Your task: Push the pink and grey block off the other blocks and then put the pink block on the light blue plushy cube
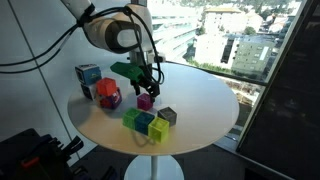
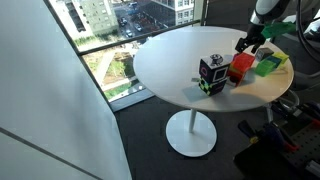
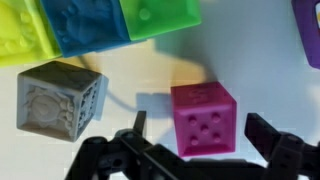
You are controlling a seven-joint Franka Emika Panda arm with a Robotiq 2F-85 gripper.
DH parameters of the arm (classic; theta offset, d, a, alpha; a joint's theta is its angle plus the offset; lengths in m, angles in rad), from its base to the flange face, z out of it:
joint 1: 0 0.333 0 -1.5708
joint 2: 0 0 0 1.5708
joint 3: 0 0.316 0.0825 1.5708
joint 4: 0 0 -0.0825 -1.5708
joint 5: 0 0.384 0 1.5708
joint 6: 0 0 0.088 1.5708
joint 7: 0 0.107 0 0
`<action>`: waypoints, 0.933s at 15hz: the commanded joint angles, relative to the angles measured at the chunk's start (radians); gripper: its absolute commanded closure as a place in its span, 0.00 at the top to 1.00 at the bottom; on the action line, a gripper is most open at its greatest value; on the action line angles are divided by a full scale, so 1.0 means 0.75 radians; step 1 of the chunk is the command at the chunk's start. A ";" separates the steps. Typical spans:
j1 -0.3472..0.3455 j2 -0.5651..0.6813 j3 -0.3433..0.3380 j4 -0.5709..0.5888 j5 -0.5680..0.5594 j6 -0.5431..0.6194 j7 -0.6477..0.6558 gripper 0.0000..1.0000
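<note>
The pink block (image 3: 203,118) sits on the white table (image 3: 270,70), apart from the other blocks. My gripper (image 3: 200,135) is open, with one finger on each side of the pink block and not touching it. In an exterior view the gripper (image 1: 148,86) hangs just above the pink block (image 1: 145,101). The grey block (image 3: 60,97) lies on the table to its right (image 1: 167,116). The yellow-green (image 3: 20,35), teal-blue (image 3: 88,25) and green (image 3: 158,15) blocks stand in a row. The light blue plushy cube (image 1: 88,75) is at the table's far left.
A dark magenta lump with an orange-red top (image 1: 108,94) stands between the plushy cube and the pink block. A green part is on the gripper. A purple edge (image 3: 308,25) shows at the top right of the wrist view. The round table's edge (image 1: 200,140) is near the blocks.
</note>
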 commanded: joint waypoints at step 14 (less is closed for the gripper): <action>-0.017 0.079 0.034 0.054 0.028 0.078 -0.046 0.75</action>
